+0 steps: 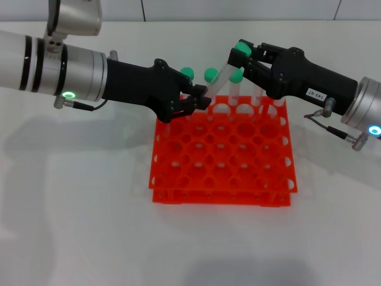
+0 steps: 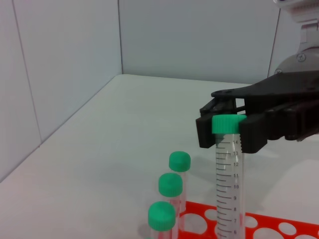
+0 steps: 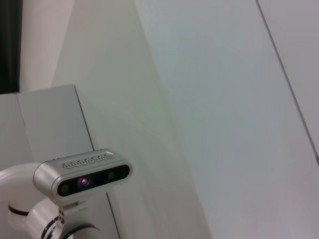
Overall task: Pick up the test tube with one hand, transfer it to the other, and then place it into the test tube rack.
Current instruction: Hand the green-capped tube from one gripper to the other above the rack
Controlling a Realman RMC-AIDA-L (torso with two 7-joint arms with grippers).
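Mid-handover above the far edge of the test tube rack: the test tube is held tilted — apparently clamped low by the left gripper, capped end between the right gripper's still-open fingers; release and racking remain

left pincer on tube base | right pincer still closing around cap | above rack

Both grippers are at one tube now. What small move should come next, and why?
Probably the right gripper should close. The right gripper is still open around the green cap of the test tube, while the left grips its lower end above the rack, so the handover still needs the right grip.
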